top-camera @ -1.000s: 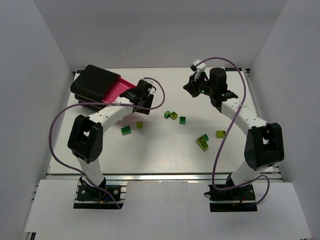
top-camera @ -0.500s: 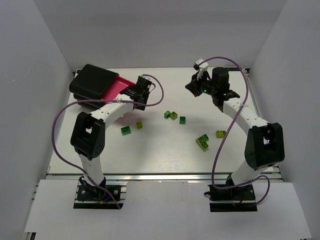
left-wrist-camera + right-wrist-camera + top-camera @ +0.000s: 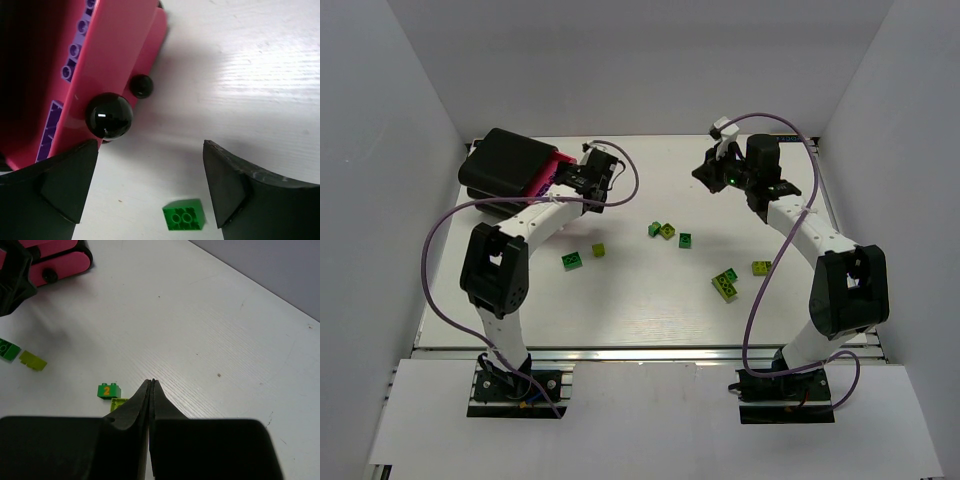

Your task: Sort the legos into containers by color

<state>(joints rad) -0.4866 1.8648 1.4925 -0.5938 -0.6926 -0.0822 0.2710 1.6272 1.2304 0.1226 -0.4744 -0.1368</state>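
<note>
We find the left gripper (image 3: 150, 150) spread wide, with nothing between its fingers (image 3: 65, 185). It faces the upper pink drawer (image 3: 117, 40). The drawer's black knob (image 3: 109, 115) sits just ahead of the left finger, apart from it. Purple bricks (image 3: 75, 50) lie inside this drawer, which stands partly out of the black cabinet (image 3: 505, 165) at the table's far left. A second knob (image 3: 141, 86) shows on the drawer below. A dark green brick (image 3: 184, 215) lies on the table (image 3: 260, 75) near the gripper. The right gripper (image 3: 151, 382) is fully closed, finger against finger, and holds nothing above the table. The loose legos (image 3: 725, 283), dark green and yellow-green, lie scattered mid-table, well apart from the cabinet.
</note>
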